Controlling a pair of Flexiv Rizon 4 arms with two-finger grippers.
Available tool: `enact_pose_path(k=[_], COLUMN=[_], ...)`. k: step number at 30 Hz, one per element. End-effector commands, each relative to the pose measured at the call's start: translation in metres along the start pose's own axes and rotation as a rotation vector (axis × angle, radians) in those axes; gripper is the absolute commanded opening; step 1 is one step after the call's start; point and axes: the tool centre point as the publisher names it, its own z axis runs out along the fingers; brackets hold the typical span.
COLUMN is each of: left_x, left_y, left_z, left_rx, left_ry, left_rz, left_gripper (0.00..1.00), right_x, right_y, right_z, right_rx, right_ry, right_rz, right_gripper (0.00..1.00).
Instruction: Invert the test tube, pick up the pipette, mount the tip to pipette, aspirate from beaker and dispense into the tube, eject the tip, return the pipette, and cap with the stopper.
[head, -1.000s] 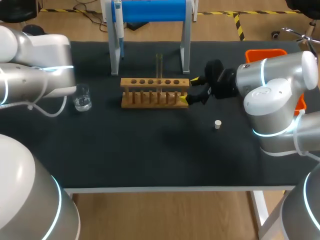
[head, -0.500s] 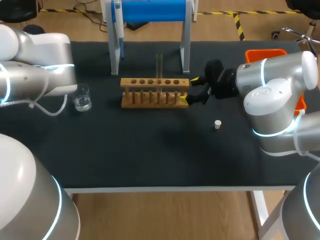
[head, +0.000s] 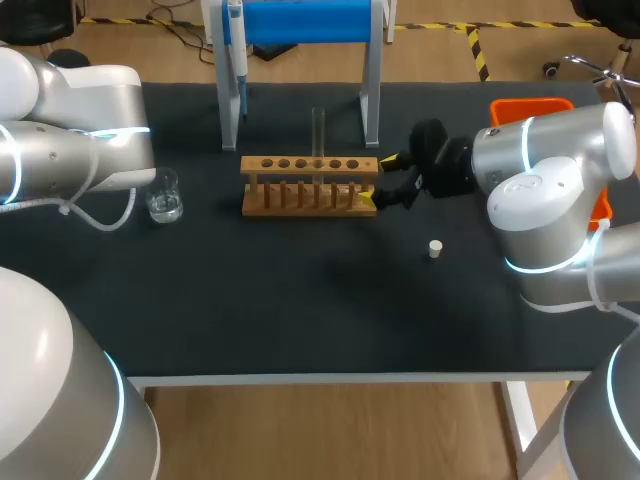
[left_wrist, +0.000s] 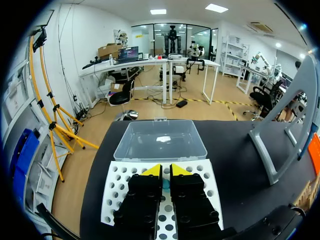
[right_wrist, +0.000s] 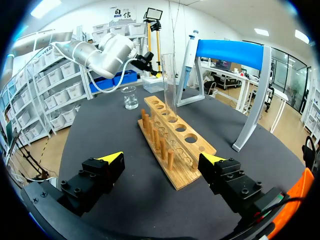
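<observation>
While the left arm (head: 70, 140) hangs over the table (head: 300, 310) at 9 o'clock, the left gripper (left_wrist: 165, 170) is narrow, its 2 yellow tips almost together on a small teal pipette tip, above a white tip rack (left_wrist: 117, 185) with a clear plastic box (left_wrist: 160, 140) just ahead of it. The glass beaker (head: 164, 195) stands at 9 o'clock of the wooden rack (head: 310, 185), well apart from it. At 11 o'clock of that rack the pipette (head: 236, 50) hangs on the blue stand (head: 300, 22). The test tube (head: 319, 130) stands upright in 1 of the rack's middle holes. At 3 o'clock of the rack the right gripper (head: 380, 180) is spread wide, holding nothing, its fingers flanking the rack's end without touching. The white stopper (head: 435, 247) lies alone at 4 o'clock. An orange bin (head: 530, 105) sits at 2 o'clock, behind the right arm (head: 545, 170).
</observation>
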Motion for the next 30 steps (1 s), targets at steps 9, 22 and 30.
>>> enact_pose_path(k=[9,22,30], left_x=[-0.003,-0.004,-0.005], left_y=[0.001,0.000,-0.002], left_z=[0.001,-0.005,-0.008], left_rx=[-0.008,0.001,0.008], left_ry=[-0.001,-0.012,-0.018], left_rz=[-0.002,0.000,0.002], left_gripper=[0.33,0.29,0.28], right_x=[0.000,0.000,0.000], right_y=[0.000,0.000,0.000], right_z=[-0.001,-0.001,-0.001], right_rx=[-0.001,-0.001,-0.001], right_ry=[0.001,0.001,0.001], right_rz=[-0.001,-0.001,-0.001], right_gripper=[1.00,1.00,1.00])
